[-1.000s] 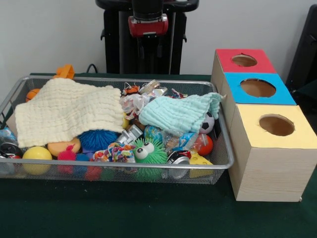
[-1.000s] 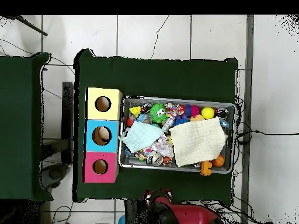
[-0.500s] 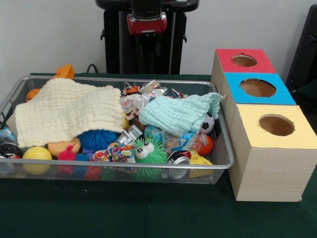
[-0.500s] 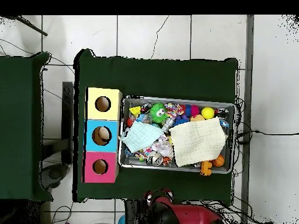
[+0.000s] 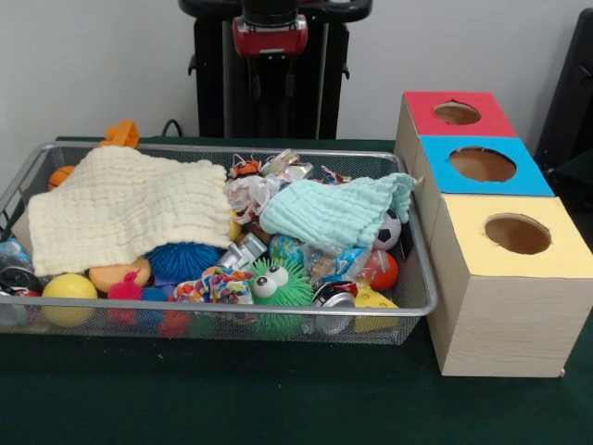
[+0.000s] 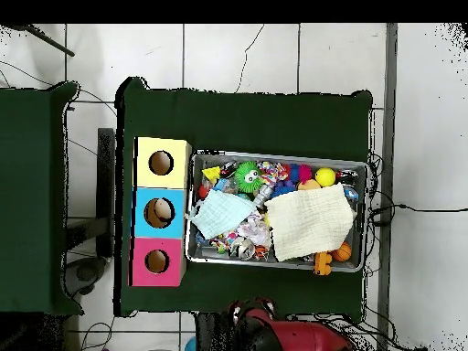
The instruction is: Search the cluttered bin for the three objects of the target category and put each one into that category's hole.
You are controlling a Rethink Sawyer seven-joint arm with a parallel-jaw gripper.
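Front view: hand (image 5: 270, 88) high behind bin (image 5: 222, 320), grip state unclear; mint cloth overlaps right rim

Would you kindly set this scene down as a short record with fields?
bin: wire basket packed with toys
covers: cream cloth and mint cloth lying on top of the toys, apart
visible toys: green fuzzy ball with eyes, yellow ball, soccer ball
boxes: red box, blue box, yellow box in a row beside the bin, one hole each
arm: raised behind the bin; claw state unclear
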